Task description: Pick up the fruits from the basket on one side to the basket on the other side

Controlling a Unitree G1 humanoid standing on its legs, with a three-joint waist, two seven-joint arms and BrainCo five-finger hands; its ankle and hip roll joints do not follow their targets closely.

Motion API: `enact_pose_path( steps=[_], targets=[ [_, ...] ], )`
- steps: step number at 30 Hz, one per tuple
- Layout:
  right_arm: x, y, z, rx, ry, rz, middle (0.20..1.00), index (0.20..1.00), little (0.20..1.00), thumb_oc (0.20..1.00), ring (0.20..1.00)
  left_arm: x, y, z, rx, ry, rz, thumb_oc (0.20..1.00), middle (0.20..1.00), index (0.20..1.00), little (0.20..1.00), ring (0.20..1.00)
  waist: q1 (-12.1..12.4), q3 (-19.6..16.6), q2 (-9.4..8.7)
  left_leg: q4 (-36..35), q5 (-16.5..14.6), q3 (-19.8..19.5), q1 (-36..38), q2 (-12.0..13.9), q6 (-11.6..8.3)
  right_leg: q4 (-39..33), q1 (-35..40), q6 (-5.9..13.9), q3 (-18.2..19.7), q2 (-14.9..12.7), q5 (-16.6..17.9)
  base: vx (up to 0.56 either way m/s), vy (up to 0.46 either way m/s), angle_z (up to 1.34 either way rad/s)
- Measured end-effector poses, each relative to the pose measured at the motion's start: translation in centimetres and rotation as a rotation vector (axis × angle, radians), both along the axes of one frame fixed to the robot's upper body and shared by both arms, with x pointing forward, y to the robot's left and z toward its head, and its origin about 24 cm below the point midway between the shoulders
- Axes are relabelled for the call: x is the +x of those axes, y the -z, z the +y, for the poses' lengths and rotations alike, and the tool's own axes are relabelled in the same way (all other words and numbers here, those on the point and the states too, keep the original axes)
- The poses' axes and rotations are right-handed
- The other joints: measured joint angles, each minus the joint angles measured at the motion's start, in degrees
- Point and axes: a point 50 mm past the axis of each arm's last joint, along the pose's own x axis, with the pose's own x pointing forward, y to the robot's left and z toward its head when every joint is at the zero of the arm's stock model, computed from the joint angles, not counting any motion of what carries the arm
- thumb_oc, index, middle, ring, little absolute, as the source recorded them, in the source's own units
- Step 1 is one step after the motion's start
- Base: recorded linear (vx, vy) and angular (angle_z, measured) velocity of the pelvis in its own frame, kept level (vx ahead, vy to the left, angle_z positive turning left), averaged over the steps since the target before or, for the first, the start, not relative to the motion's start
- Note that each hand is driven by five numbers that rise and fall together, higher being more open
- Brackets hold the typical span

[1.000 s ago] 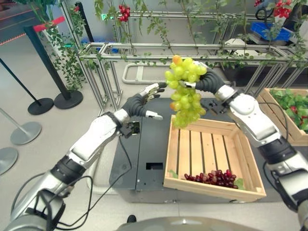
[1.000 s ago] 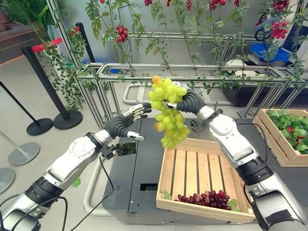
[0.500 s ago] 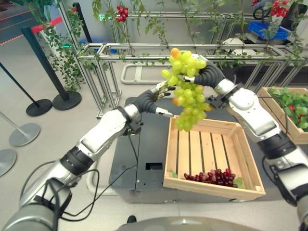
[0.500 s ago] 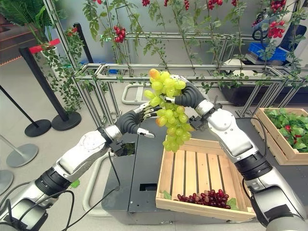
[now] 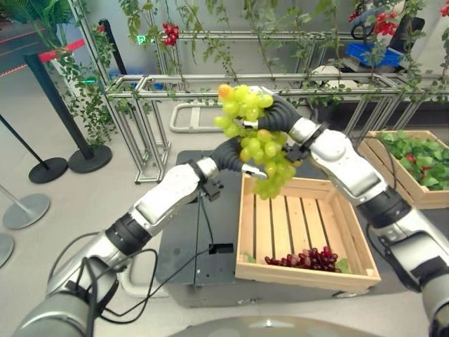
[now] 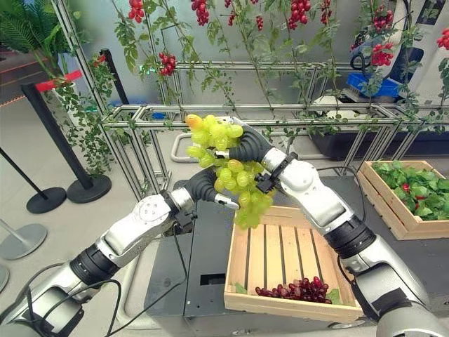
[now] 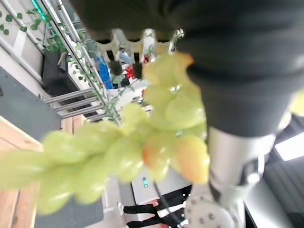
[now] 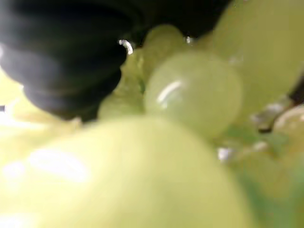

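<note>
A big bunch of green grapes [image 5: 254,140] hangs in the air above the far left corner of the wooden crate [image 5: 309,272]. My right hand [image 5: 275,116] is shut on the top of the bunch, and the grapes [image 8: 190,90] press close against that palm. My left hand [image 5: 230,156] reaches in from the left against the bunch's middle; its fingers [image 7: 146,42] are straight along the grapes [image 7: 118,152] and its thumb [image 5: 254,173] sticks out under them. A bunch of dark red grapes [image 5: 303,260] lies at the crate's near edge.
The crate stands on a dark low platform [image 5: 189,232]. A second wooden crate [image 5: 419,156] with green leaves stands to the right. A metal frame [image 5: 203,84] with vines and red fruit runs behind. Stanchion bases [image 5: 88,158] stand on the floor at the left.
My left hand has moved right, from apart from the bunch to against its middle. The right hand has carried the bunch a little left. The camera has tilted up.
</note>
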Motion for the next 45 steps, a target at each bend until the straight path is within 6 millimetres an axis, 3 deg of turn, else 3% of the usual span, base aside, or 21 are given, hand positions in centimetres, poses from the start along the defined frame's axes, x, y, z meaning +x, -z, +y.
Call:
enact_pose_path(
  steps=[16,17,19,26,29,34,38,45],
  targets=[
    [-0.2,-0.6,1.1,0.024,-0.034,-0.024,0.200,0.200,0.200,0.200,0.200,0.1,0.2,-0.2,-0.007,-0.003,0.010,1.000,1.000,1.000,1.000,1.000,0.02,-0.21,-0.11,-0.01,0.00,0.77,0.02,0.08,0.00,-0.01,-0.40,-0.02,0.64,0.02,0.18,0.00,0.000,-0.01],
    [-0.2,-0.6,1.1,0.024,-0.034,-0.025,0.200,0.200,0.200,0.200,0.200,0.1,0.2,-0.2,-0.008,-0.003,0.010,0.796,0.796,0.796,0.796,0.796,-0.01,-0.21,-0.11,-0.01,0.00,0.78,0.02,0.09,0.00,-0.01,-0.40,-0.02,0.65,0.02,0.18,0.00,0.000,0.00],
    [-0.2,-0.6,1.1,0.024,-0.034,-0.025,0.200,0.200,0.200,0.200,0.200,0.1,0.2,-0.2,-0.010,-0.001,0.011,0.200,0.200,0.200,0.200,0.200,-0.02,-0.21,-0.12,-0.01,0.00,0.78,0.03,0.10,0.00,-0.02,-0.45,-0.03,0.76,0.03,0.20,0.00,0.000,0.00],
    [-0.2,-0.6,1.3,0.033,-0.040,-0.024,0.200,0.200,0.200,0.200,0.200,0.3,0.5,0.0,0.002,-0.018,0.026,0.200,0.200,0.200,0.200,0.200,-0.06,-0.21,-0.13,0.00,0.00,0.78,0.04,0.14,0.00,-0.02,-0.46,-0.03,0.81,0.05,0.22,0.00,0.000,0.00],
    [-0.3,-0.5,1.8,0.051,-0.057,-0.019,0.200,0.200,0.200,0.200,0.200,0.3,0.6,0.0,0.007,-0.020,0.035,0.275,0.275,0.275,0.275,0.275,-0.04,-0.21,-0.13,-0.01,0.00,0.77,0.04,0.14,0.00,-0.02,-0.46,-0.04,0.80,0.06,0.23,0.00,0.000,0.00],
    [-0.4,-0.4,2.1,0.066,-0.067,-0.014,0.200,0.200,0.200,0.200,0.200,0.3,0.9,0.0,0.007,-0.022,0.044,0.269,0.269,0.269,0.269,0.269,0.00,-0.25,-0.20,-0.01,0.00,0.75,0.04,0.15,0.00,-0.03,-0.46,-0.03,0.80,0.07,0.23,0.00,0.000,0.00],
    [-0.5,-0.3,2.4,0.083,-0.073,-0.010,0.200,0.200,0.200,0.200,0.200,0.2,0.9,0.0,0.007,-0.022,0.046,0.200,0.200,0.200,0.200,0.200,0.01,-0.27,-0.24,-0.01,0.00,0.74,0.03,0.17,0.00,-0.03,-0.46,-0.04,0.79,0.08,0.23,0.00,0.000,0.00],
    [-0.6,0.4,2.6,0.119,-0.084,0.030,0.200,0.200,0.200,0.200,0.200,0.1,1.4,0.1,0.002,-0.026,0.068,0.200,0.200,0.200,0.200,0.200,0.03,-0.32,-0.30,0.00,0.00,0.70,0.03,0.16,0.00,-0.03,-0.43,-0.04,0.76,0.08,0.23,0.00,0.000,0.00]
  ],
)
